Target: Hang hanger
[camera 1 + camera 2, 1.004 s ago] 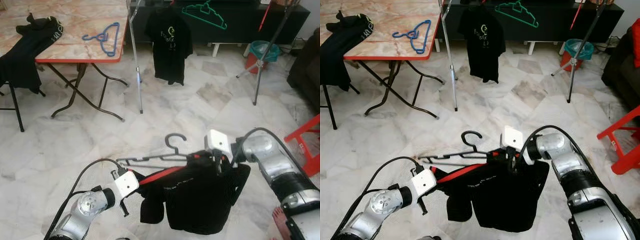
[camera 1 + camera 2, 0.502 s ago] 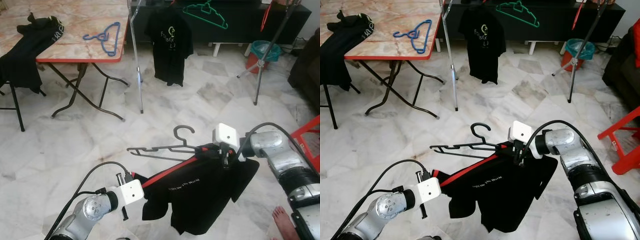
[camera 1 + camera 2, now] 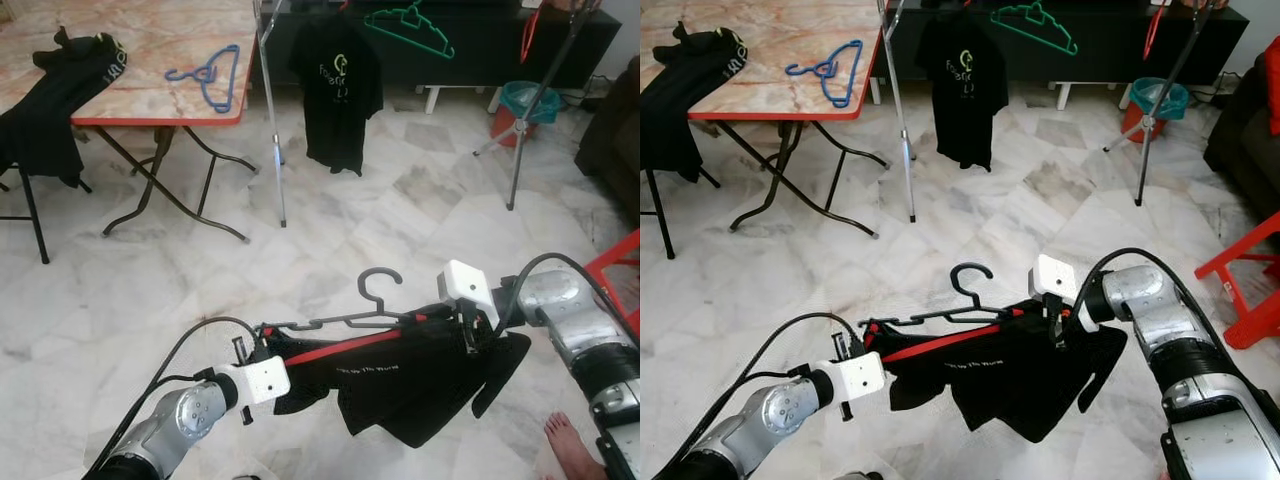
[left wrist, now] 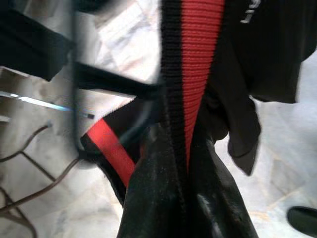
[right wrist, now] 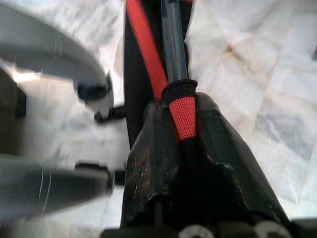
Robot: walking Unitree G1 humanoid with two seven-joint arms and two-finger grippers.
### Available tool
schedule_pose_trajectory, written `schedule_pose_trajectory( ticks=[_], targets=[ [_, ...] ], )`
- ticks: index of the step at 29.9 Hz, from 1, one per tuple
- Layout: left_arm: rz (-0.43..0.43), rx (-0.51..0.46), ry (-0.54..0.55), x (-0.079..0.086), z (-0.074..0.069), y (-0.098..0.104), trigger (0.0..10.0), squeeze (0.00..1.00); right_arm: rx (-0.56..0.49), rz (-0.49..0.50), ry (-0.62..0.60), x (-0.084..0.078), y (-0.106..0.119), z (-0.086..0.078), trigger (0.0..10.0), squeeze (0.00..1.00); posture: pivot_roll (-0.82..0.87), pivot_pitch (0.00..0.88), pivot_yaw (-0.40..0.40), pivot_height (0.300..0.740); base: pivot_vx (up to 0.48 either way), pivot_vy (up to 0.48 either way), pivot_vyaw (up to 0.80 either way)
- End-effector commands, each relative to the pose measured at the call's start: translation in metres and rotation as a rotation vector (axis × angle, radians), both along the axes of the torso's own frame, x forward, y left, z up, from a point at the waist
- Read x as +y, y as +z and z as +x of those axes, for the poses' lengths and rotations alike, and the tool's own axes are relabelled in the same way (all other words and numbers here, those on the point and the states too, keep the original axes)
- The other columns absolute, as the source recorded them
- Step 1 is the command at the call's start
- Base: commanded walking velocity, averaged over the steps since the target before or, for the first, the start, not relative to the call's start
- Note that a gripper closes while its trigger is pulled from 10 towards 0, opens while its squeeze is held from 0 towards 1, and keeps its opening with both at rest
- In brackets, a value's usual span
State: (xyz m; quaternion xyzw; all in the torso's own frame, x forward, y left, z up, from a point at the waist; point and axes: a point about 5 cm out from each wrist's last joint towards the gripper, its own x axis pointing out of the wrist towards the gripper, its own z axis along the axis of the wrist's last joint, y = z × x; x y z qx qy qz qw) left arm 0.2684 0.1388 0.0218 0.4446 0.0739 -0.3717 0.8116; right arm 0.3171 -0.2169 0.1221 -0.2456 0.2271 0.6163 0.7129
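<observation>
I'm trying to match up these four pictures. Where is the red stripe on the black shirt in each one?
Left eye view: red stripe runs between both grippers, low centre.
Right eye view: same stripe, low centre.
Left wrist view: stripe pinched in the fingers.
Right wrist view: stripe clamped beside the grey hanger.
Shared landmark: the hanger.

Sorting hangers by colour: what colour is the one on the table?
Blue hanger, clearest in the left eye view.

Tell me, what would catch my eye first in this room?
Probably the black shirt with a red stripe, stretched low over the marble floor between the robot's left hand and right hand, with a dark hanger poking out on top. Behind, another black shirt hangs on a rack, and a blue hanger lies on the table.
</observation>
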Motion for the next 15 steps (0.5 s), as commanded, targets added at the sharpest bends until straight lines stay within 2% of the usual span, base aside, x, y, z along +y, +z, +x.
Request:
schedule_pose_trajectory(
  ticks=[1, 6, 11, 15],
  targets=[
    [0.161, 0.079, 0.135, 0.051, -0.009, -0.019, 10.0, 0.0, 0.01, -0.107, -0.038, -0.03, 0.005, -0.007, 0.0, 0.0, 0.03, 0.122, -0.045, 0.74, 0.0, 0.0, 0.0],
    [0.169, 0.057, 0.146, 0.056, -0.007, -0.017, 10.0, 0.0, 0.066, -0.118, 0.029, -0.028, 0.002, -0.013, 0.0, 0.0, 0.04, 0.121, -0.045, 0.74, 0.0, 0.0, 0.0],
    [0.193, 0.048, 0.14, 0.058, -0.006, -0.018, 10.0, 0.0, 0.085, -0.24, 0.05, -0.04, -0.002, -0.019, 0.0, 0.0, 0.03, 0.12, -0.047, 0.74, 0.0, 0.0, 0.0],
    [0.21, 0.049, 0.141, 0.059, -0.007, -0.021, 10.0, 0.0, 0.07, -0.274, 0.032, -0.045, -0.002, -0.019, 0.0, 0.0, 0.03, 0.12, -0.047, 0.74, 0.0, 0.0, 0.0]
  ],
)
